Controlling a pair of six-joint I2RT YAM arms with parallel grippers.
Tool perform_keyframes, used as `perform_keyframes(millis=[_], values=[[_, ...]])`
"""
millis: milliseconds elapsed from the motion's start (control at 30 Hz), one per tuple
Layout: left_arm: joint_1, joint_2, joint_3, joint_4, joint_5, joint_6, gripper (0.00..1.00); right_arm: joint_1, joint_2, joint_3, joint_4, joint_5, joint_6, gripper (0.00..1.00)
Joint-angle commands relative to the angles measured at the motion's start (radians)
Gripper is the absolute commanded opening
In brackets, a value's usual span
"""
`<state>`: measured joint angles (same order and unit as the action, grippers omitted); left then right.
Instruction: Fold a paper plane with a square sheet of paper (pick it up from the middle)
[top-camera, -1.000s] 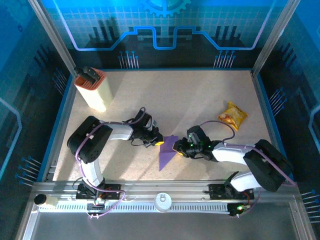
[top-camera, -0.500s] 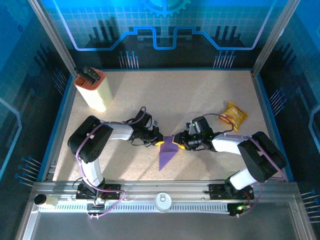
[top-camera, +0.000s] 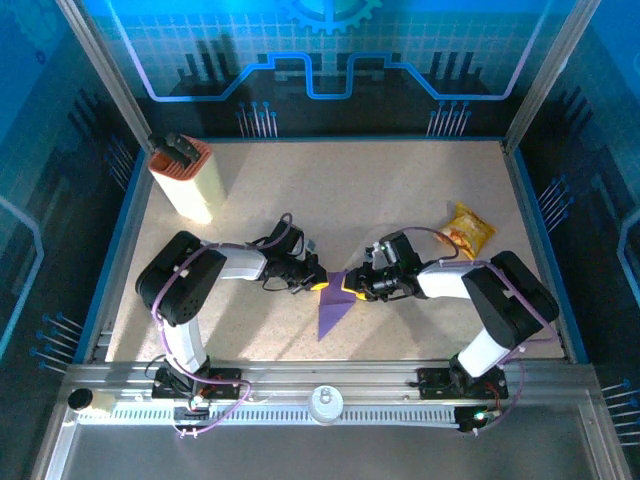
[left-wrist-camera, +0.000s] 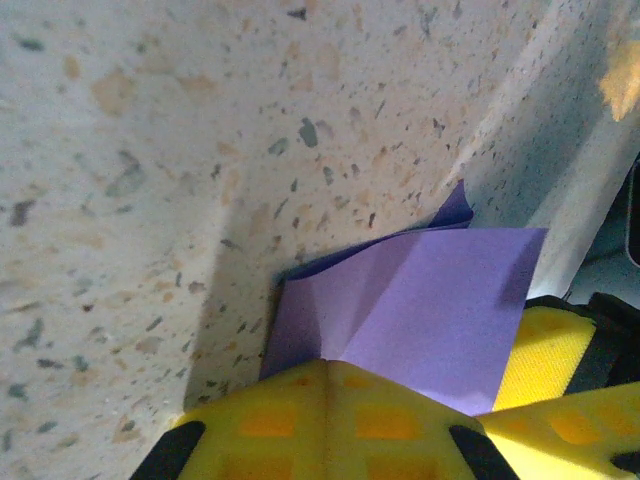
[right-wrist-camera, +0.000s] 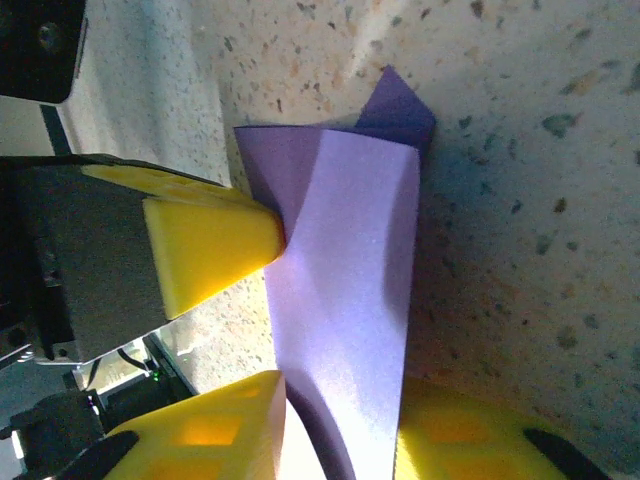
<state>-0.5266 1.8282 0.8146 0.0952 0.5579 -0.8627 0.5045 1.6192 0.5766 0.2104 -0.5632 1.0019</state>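
The square sheet of paper (top-camera: 328, 318), creased to a long pointed form, lies on the table (top-camera: 400, 190) near the front middle, between the two arms. In the top view its long axis goes from 1 o'clock to 7 o'clock, and the sharp free end points to 7 o'clock, toward the bases. Both claws meet at the upper end. The left gripper (top-camera: 318, 284) touches it from 9 o'clock and the right gripper (top-camera: 356, 288) from 3 o'clock, both equally near. I judge that the next fold turns on this: the 1 o'clock end is held and the tail is free.

In the left wrist view the left pads are pressed together and the paper comes out from their seam, so it seems pinched at the edge. In the right wrist view the folded band passes between the right fingers (right-wrist-camera: 200, 435) but is not yet pinched.

The paper is thin, matte violet, with sharp creases and one raised flap. The pads are yellow with a grid relief, probably soft. The table is hard, pale and speckled
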Motion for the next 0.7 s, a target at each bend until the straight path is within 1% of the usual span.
perform_keyframes(millis=[0, 100, 167, 300, 367, 433, 533, 600, 667], values=[[-0.005, 0.026, -0.006, -0.02, -0.011, -0.002, 0.01, -0.015, 0.027, 0.028, 0.016, -0.044, -0.015, 0.27], [-0.006, 0.022, -0.005, -0.028, -0.013, 0.0, 0.01, -0.017, 0.023, 0.025, 0.009, -0.036, -0.016, 0.27], [-0.005, 0.018, -0.005, -0.029, -0.01, 0.001, 0.01, -0.018, 0.024, 0.025, 0.006, -0.034, -0.021, 0.25], [-0.005, -0.001, -0.002, -0.037, -0.008, 0.002, 0.03, -0.02, 0.031, 0.026, 0.012, -0.039, -0.02, 0.1], [-0.006, -0.031, -0.002, -0.038, -0.011, 0.002, 0.09, -0.02, 0.025, 0.019, 0.027, -0.035, -0.006, 0.06], [-0.008, -0.078, -0.003, -0.046, -0.026, 0.008, 0.13, -0.021, 0.008, 0.004, 0.049, -0.021, 0.027, 0.06], [-0.014, -0.175, -0.029, -0.015, -0.041, 0.04, 0.21, -0.03, -0.033, -0.037, 0.106, 0.02, 0.115, 0.03], [-0.042, -0.255, -0.056, 0.003, -0.08, 0.104, 0.25, -0.044, -0.066, -0.082, 0.172, 0.053, 0.195, 0.02], [-0.085, -0.324, -0.066, -0.056, -0.164, 0.191, 0.26, -0.049, -0.094, -0.113, 0.209, 0.088, 0.254, 0.02]])
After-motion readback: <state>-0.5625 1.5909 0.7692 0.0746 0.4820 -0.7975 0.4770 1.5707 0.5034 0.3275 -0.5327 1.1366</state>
